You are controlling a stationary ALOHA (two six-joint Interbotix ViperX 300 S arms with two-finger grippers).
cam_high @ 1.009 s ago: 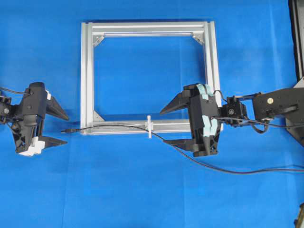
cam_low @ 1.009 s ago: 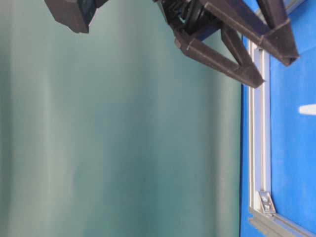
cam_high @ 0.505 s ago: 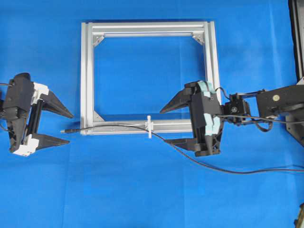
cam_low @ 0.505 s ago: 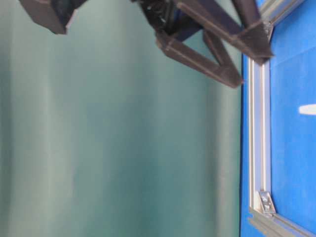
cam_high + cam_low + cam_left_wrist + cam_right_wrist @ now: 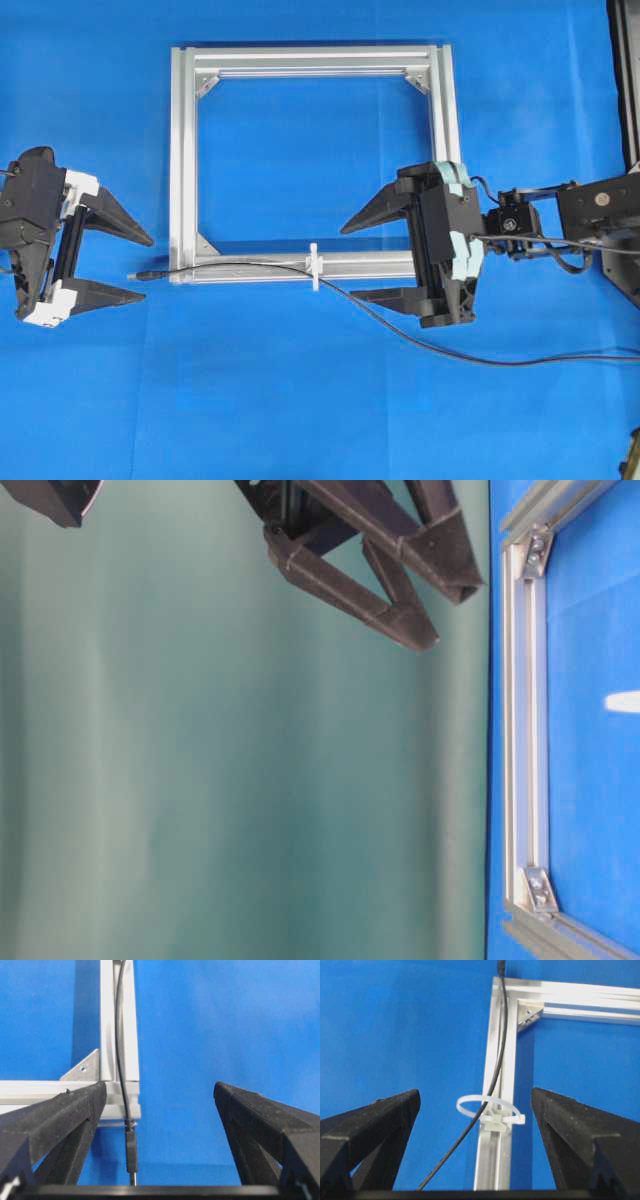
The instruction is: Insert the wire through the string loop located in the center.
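The thin black wire [image 5: 240,264] comes in from the right edge, passes through the small white string loop [image 5: 314,268] and lies along the near bar of the silver frame [image 5: 183,150]. Its plug tip [image 5: 140,275] rests on the cloth just left of the frame. My left gripper [image 5: 147,268] stands open just left of the plug, touching nothing. In the left wrist view the plug [image 5: 131,1150] lies between the wide-apart fingers [image 5: 75,1110]. My right gripper [image 5: 347,263] is open, right of the loop. The right wrist view has the loop [image 5: 487,1107] with the wire [image 5: 497,1060] running through it.
Blue cloth covers the table. The right arm's own black cables [image 5: 540,250] trail toward the right edge. The table-level view has the frame's side bar [image 5: 520,730] at the right and an open gripper's dark fingers [image 5: 400,610] at the top.
My left gripper has risen, still just left of the frame. The right gripper has shifted slightly right, away from the loop. Both stayed open and the wire has not moved.
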